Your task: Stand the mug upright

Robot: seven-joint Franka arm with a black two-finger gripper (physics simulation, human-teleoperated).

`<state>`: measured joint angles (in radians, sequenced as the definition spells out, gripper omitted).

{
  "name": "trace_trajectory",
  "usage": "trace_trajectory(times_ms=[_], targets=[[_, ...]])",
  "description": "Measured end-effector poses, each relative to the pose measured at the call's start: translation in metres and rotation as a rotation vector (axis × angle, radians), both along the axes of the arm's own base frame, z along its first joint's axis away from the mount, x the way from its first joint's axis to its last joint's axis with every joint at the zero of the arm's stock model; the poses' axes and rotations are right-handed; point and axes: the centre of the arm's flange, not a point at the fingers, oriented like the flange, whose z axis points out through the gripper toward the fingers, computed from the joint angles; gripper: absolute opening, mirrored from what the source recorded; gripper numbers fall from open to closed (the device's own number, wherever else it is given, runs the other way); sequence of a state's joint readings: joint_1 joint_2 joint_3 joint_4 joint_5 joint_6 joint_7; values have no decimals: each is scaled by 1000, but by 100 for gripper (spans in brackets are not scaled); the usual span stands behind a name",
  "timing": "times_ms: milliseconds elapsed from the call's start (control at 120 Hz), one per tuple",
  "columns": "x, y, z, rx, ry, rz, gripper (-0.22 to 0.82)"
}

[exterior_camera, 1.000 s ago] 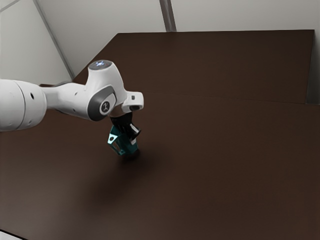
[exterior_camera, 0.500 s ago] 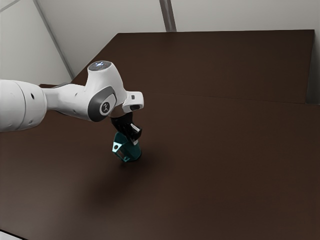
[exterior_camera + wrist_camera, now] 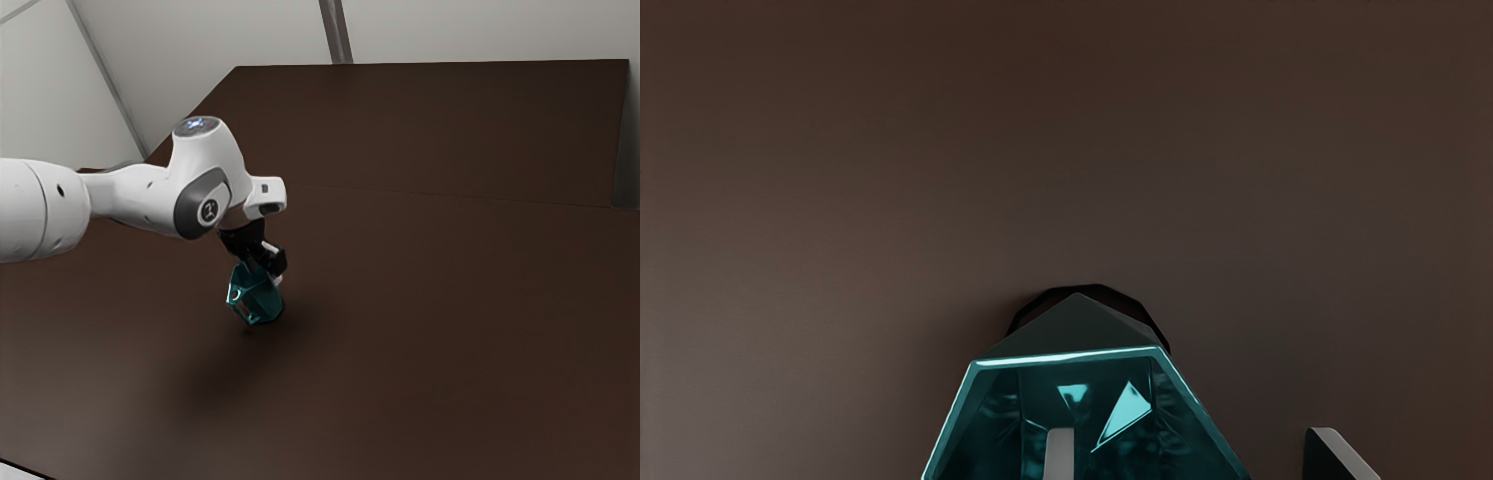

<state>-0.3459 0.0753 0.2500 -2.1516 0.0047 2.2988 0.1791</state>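
My gripper (image 3: 265,270) is right over the teal, faceted mug (image 3: 257,298), its fingers apart. The mug's handle side faces the exterior view's left; its body leans a little, and I cannot tell if its base sits flat on the table. In the wrist view my gripper (image 3: 1196,453) is open: one fingertip (image 3: 1059,457) reaches into the mouth of the mug (image 3: 1066,356), while the other fingertip (image 3: 1340,457) stands outside, well away from the wall. The mug's lower part is partly hidden behind its rim.
The brown tabletop (image 3: 450,300) extends around the mug, with pale walls (image 3: 480,30) beyond its far edge. The white arm (image 3: 125,195) comes in over the table from the exterior view's left.
The mug has moved lower, with its handle side swung around and its body less tilted. My hand has shifted slightly upward since the middle picture, and the fingers now stand apart.
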Motion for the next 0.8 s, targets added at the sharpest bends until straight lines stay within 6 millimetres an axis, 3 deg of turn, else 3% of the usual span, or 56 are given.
trace_trajectory(times_ms=[333, 467, 533, 592, 683, 800], targets=[[5, -19, 46, -20, -80, -32, 46], [21, -28, 85, -26, -123, -43, 53], [39, -30, 109, -24, -135, -37, 55], [55, -23, 129, -25, -134, -15, 56], [74, 3, 153, -26, -105, 43, 58], [81, 19, 164, -25, -41, 79, 59]])
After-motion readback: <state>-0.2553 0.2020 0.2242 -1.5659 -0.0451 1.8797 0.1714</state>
